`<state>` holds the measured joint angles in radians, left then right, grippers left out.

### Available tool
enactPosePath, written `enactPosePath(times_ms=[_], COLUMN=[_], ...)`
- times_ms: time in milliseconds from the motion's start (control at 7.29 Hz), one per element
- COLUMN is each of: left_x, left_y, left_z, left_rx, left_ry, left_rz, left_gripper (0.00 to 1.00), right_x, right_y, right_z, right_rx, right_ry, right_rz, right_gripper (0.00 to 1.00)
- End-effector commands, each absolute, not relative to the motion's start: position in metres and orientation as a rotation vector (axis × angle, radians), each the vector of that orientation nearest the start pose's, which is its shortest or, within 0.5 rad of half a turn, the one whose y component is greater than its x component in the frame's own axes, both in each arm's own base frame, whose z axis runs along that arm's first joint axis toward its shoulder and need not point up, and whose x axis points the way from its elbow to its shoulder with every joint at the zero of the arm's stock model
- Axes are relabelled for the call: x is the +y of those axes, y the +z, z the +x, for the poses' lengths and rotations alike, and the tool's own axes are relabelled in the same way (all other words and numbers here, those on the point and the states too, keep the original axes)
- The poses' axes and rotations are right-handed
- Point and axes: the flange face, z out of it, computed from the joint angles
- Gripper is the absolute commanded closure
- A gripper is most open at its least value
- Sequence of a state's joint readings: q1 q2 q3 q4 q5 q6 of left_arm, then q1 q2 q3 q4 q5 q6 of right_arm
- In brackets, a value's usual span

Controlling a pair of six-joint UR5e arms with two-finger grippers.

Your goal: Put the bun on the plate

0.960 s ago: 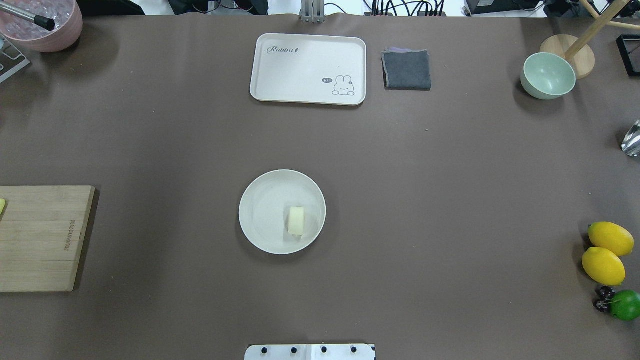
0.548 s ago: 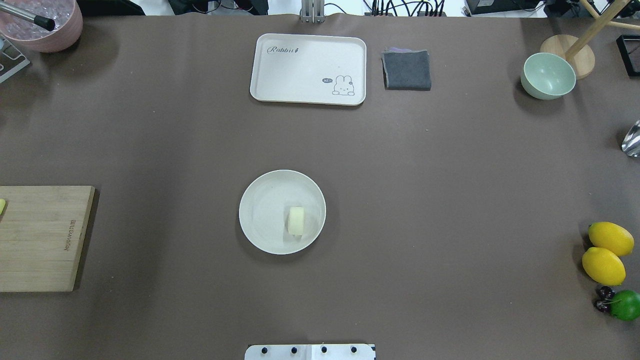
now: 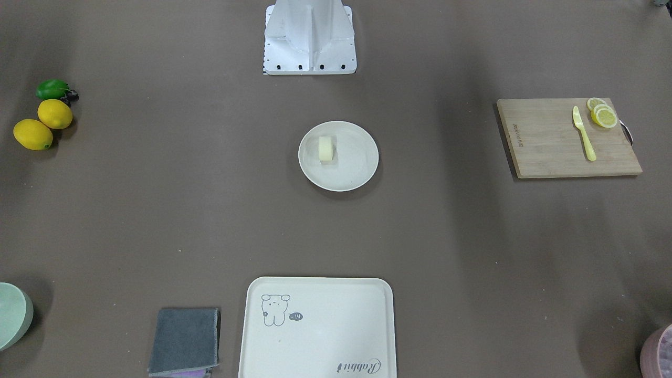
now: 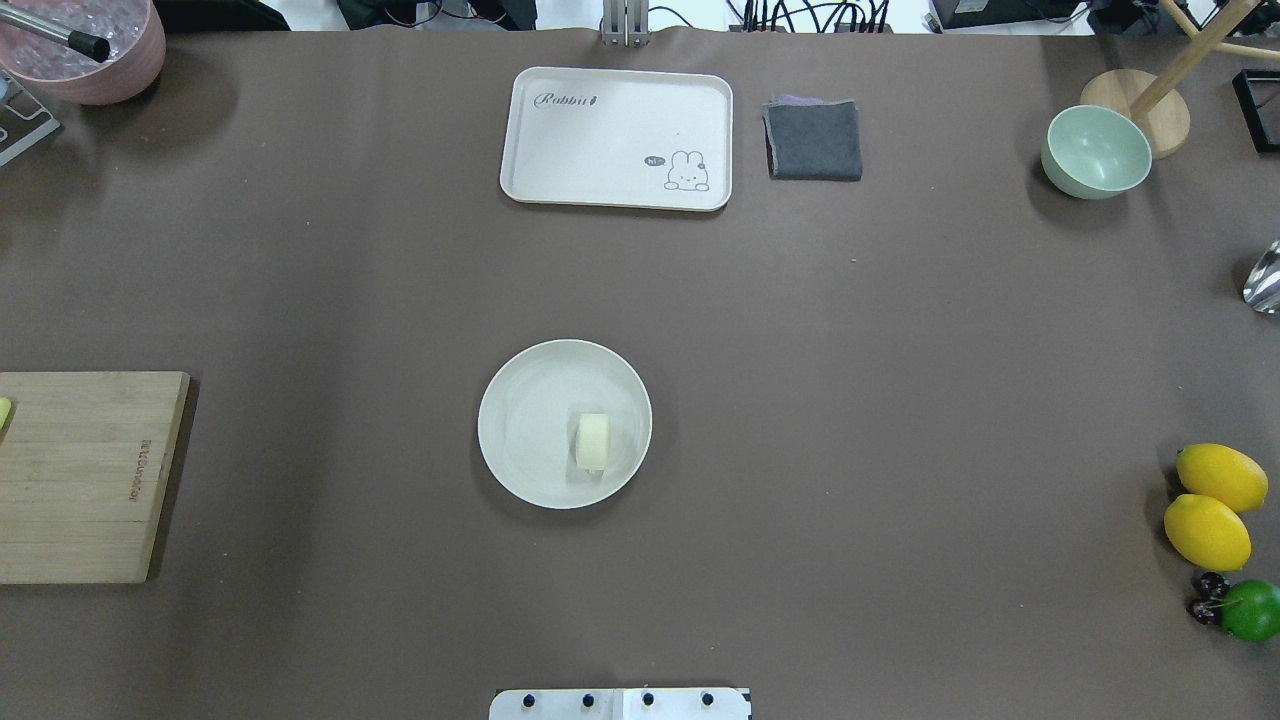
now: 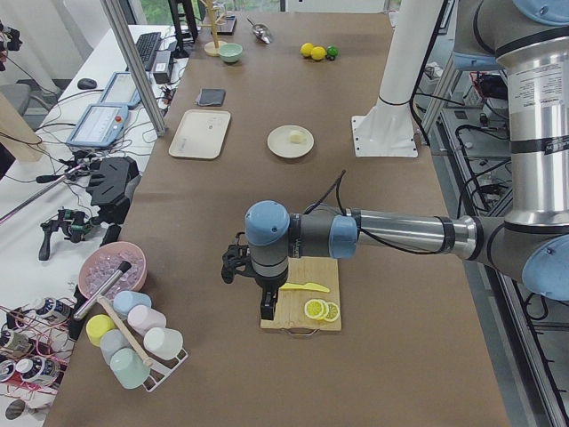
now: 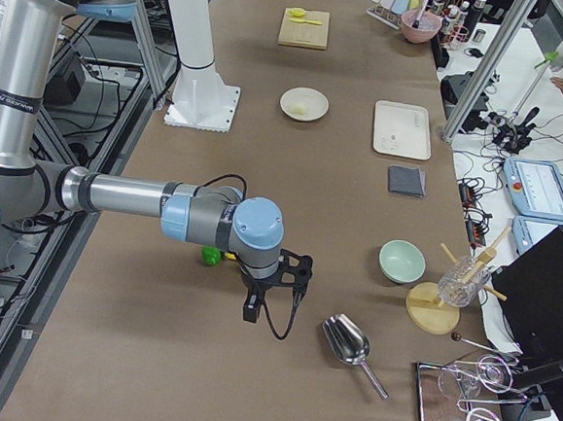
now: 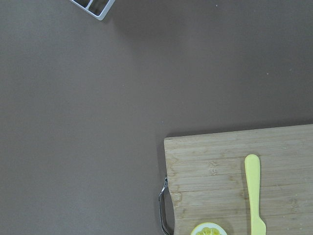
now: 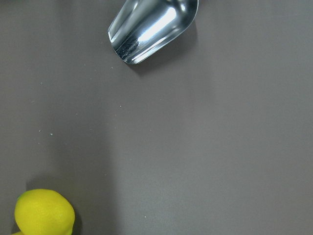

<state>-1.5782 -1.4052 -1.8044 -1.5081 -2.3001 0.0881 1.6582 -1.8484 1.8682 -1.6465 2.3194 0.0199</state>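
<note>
The pale cream bun [image 4: 592,442] stands on its edge inside the round cream plate [image 4: 520,400], right of the plate's centre in the overhead view. In the front-facing view the bun [image 3: 326,149] is in the plate's [image 3: 352,170] upper left part. Neither arm is near it. In the exterior left view, my left gripper [image 5: 265,311] hangs over the near end of the cutting board. My right gripper [image 6: 250,313] hovers by the lemons in the exterior right view. I cannot tell whether either gripper is open or shut.
A rectangular tray [image 4: 616,138] and a grey cloth [image 4: 813,140] lie at the far side. A green bowl [image 4: 1096,152], a metal scoop [image 8: 151,29], lemons [image 4: 1207,530] and a lime [image 4: 1250,610] are on the right. On the left, the cutting board [image 3: 567,137] carries lemon slices [image 3: 602,114] and a yellow knife [image 3: 584,132].
</note>
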Motion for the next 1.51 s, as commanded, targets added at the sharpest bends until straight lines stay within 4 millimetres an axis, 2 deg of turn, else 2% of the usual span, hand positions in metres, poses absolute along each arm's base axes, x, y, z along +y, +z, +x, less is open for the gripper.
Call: enactPosePath(times_ms=[0,1371], left_x=[-0.4173,-0.4157], left_y=[0.632,0.631], left_z=[-0.0701,-0.0756], left_rx=[0.73,0.732], left_ry=[0.076,0.064], left_rz=[0.033,0.04], left_gripper=[0.03,0.03], right_x=[-0.3641,-0.3643], right_y=[0.641,0.641], right_z=[0.0977,0.0971], right_rx=[-0.75,-0.75], right_ry=[0.122,0.121], right_rz=[-0.026,-0.026], right_gripper=[0.0,0.0])
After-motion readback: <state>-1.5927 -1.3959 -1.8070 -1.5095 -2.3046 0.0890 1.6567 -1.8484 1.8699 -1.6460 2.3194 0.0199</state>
